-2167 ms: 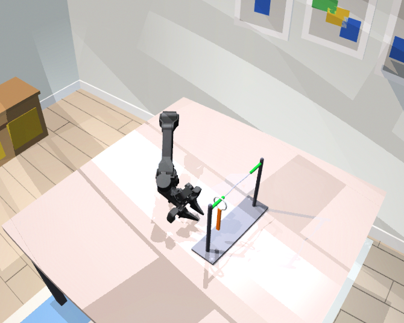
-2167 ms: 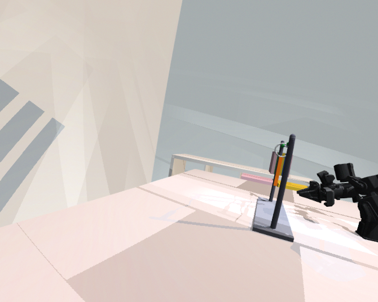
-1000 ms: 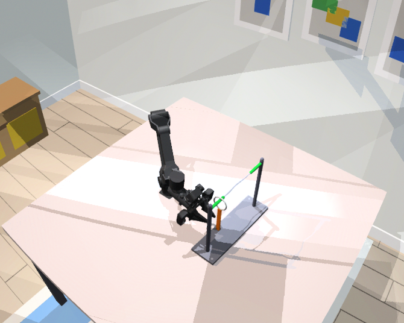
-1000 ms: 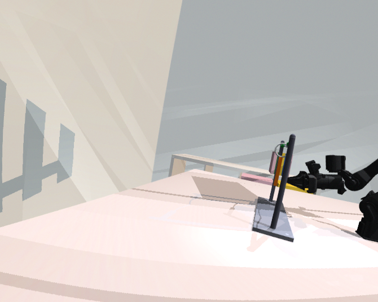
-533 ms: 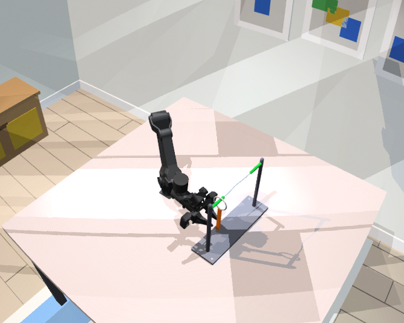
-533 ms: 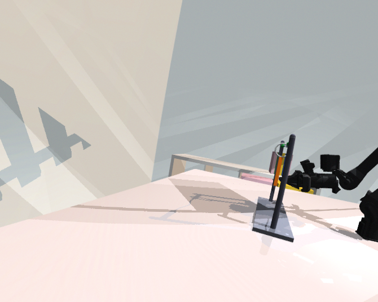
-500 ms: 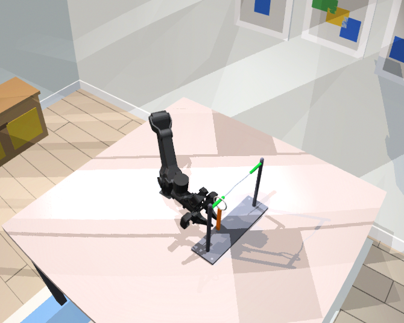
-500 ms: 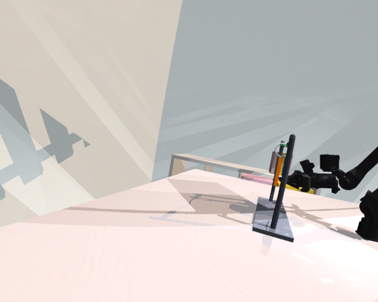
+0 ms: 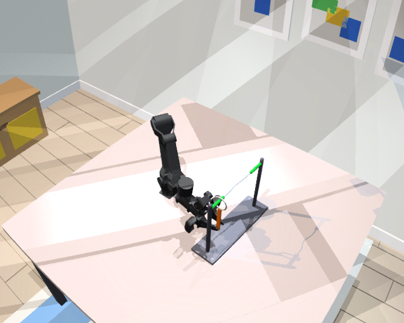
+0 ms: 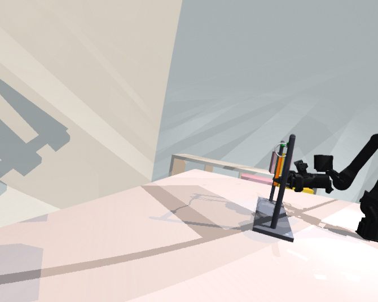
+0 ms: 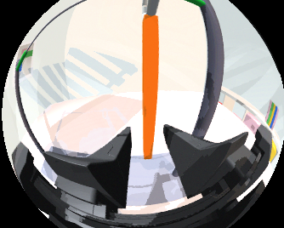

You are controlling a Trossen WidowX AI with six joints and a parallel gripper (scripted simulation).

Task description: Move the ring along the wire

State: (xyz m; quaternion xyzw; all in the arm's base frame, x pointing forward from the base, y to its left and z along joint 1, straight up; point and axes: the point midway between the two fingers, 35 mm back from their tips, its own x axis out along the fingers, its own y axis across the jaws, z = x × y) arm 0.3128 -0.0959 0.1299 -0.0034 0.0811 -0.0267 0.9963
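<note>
The ring [image 9: 225,203] [image 10: 275,150] [image 11: 150,8] hangs on the green part [image 9: 215,203] [image 11: 195,2] beside the near post [image 9: 208,235] [image 11: 215,64] of the top view. Its orange handle [image 9: 219,216] [image 10: 278,167] [image 11: 150,76] hangs straight down. My gripper [image 9: 220,226] [image 10: 275,180] [image 11: 147,129] is open, its fingertips on either side of the handle's lower part. The wrist view shows gaps on both sides. The thin grey wire [image 9: 237,184] [image 11: 55,16] runs to the other green part [image 9: 255,168] [image 11: 25,57]. The wire's passage through the ring is small in view.
The other post [image 9: 257,185] [image 10: 282,189] stands at the far end of the dark base [image 9: 232,235] [image 10: 264,230]. In the wrist view, the near post rises close to my right finger. The grey wire is higher than my fingers.
</note>
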